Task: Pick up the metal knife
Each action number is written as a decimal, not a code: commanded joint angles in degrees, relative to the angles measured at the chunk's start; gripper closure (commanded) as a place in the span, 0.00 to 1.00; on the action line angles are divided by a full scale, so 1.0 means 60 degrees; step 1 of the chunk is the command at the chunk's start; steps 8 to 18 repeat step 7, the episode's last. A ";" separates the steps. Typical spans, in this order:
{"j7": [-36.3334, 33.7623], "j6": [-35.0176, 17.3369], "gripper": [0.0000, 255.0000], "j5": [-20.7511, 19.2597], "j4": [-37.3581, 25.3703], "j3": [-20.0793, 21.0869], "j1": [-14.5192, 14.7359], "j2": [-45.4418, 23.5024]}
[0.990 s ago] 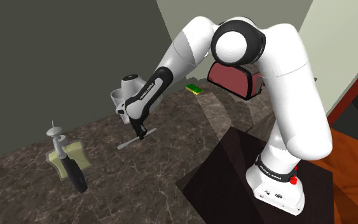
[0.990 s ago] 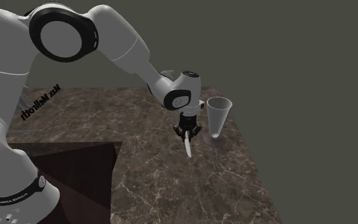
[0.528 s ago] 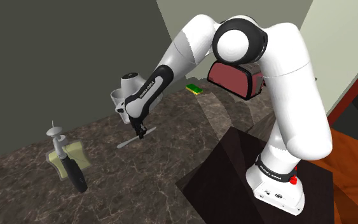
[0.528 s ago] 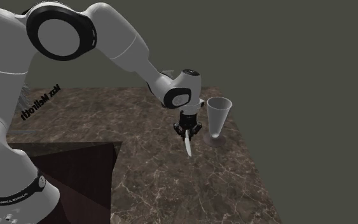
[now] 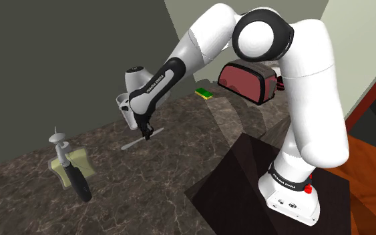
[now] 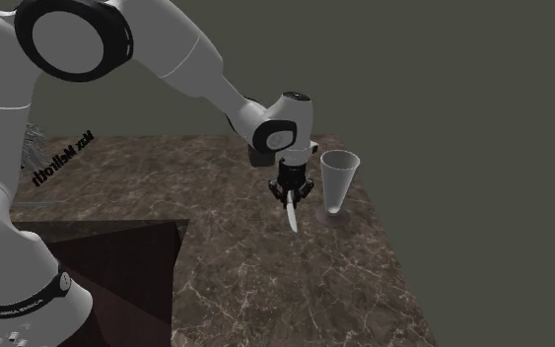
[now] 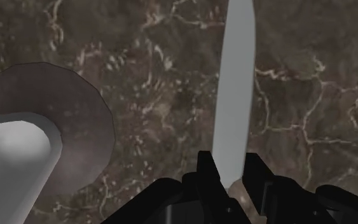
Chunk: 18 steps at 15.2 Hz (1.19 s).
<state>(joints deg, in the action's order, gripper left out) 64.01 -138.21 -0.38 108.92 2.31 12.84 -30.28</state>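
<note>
A pale grey knife [image 5: 131,144] is clasped near its middle by my black gripper [image 5: 145,131], which is shut on it. Seen from the second exterior view, the knife [image 6: 291,215] points out from the gripper [image 6: 290,193] toward the camera, roughly level over the dark marble counter [image 6: 265,276]. I cannot tell whether the tip touches the stone. In the wrist view the blade [image 7: 234,95] runs straight out from between the two fingers of the gripper [image 7: 231,172].
A grey cone-shaped glass [image 6: 339,182] stands close beside the gripper; its pale body [image 7: 12,153] also looms near the fingers. A dark-handled tool on a beige cloth [image 5: 73,172], a green sponge [image 5: 204,93] and a dark red appliance [image 5: 246,81] sit farther off.
The gripper, still shut on the knife, has moved up and toward the shoulder view's left, nearer the glass. The arm's elbow has risen.
</note>
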 commanded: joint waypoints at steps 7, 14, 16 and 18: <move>0.0007 0.0601 1.00 0.0021 -0.0054 0.0014 -0.0014 0.0543; 0.0007 0.0601 1.00 0.0021 -0.0054 0.0014 -0.0014 0.0543; 0.0007 0.0601 1.00 0.0021 -0.0054 0.0014 -0.0014 0.0543; 0.0007 0.0601 1.00 0.0021 -0.0054 0.0014 -0.0014 0.0543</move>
